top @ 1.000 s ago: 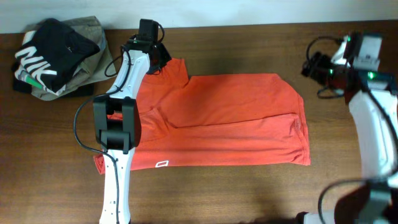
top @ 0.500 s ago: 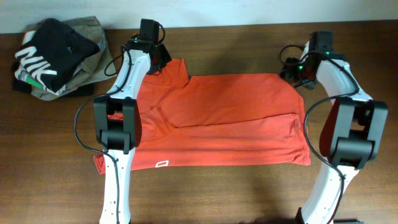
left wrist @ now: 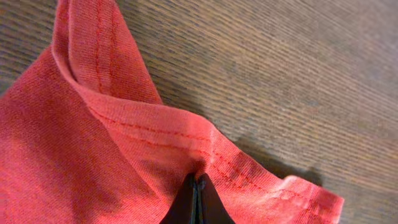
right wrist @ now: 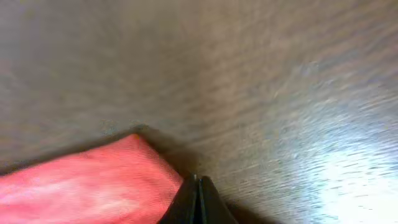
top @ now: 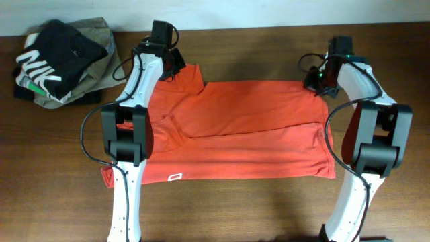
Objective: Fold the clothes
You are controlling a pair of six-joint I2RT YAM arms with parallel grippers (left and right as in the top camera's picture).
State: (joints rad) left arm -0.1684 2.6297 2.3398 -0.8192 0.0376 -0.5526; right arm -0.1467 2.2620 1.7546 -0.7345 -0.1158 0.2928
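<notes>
The clothes [top: 242, 128], one red-orange T-shirt, lie partly folded over across the wooden table with a small white print [top: 175, 177] near the front left edge. My left gripper [top: 176, 69] sits at the shirt's back left corner. In the left wrist view it [left wrist: 198, 180] is shut, and the hemmed fabric [left wrist: 74, 155] bunches into its tips. My right gripper [top: 314, 84] is at the back right corner. In the right wrist view it [right wrist: 197, 179] is shut, and the edge of the cloth corner [right wrist: 93, 180] runs in against its fingers.
A black garment with white letters [top: 60, 47] lies on a khaki one [top: 97, 74] at the back left corner of the table. Bare wood [top: 269, 208] runs along the front, and both arms reach up the shirt's left and right sides.
My right arm swung in from the far right edge to the shirt's back right corner, and its jaws closed there. The left arm and the shirt have not moved.
</notes>
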